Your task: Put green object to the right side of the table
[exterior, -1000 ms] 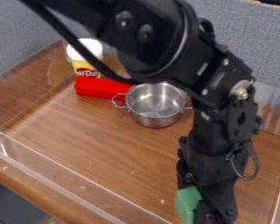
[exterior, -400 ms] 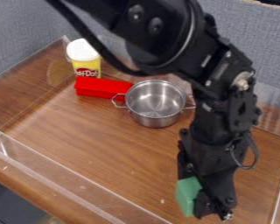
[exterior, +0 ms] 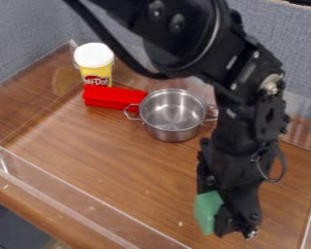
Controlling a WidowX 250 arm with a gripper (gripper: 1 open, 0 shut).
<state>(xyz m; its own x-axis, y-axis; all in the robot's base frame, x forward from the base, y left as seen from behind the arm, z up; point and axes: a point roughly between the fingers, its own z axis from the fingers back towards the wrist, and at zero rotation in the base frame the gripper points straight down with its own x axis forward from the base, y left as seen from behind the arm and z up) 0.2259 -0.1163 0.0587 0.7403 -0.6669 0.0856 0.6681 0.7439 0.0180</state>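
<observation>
My table [exterior: 67, 146] is nearly served: well to the right of the steel pot [exterior: 175, 114] and nearer the camera, my gripper [exterior: 231, 222] is clamped on the green object [exterior: 209, 212], low over the wood. Only lowering and releasing remain, I judge. The yellow can [exterior: 93, 66] behind the pot's left carries a red label, reading Play-Doh.

A grey fabric partition wall [exterior: 268, 24] stands behind the work area, its weave faintly visible, with a thin pale strip along its top edge at the upper right. To the left of it the backdrop falls into a darker grey-blue shade [exterior: 22, 29]. Light is even and soft, throwing pale reflections on the glossy surfaces and only weak shadows.
</observation>
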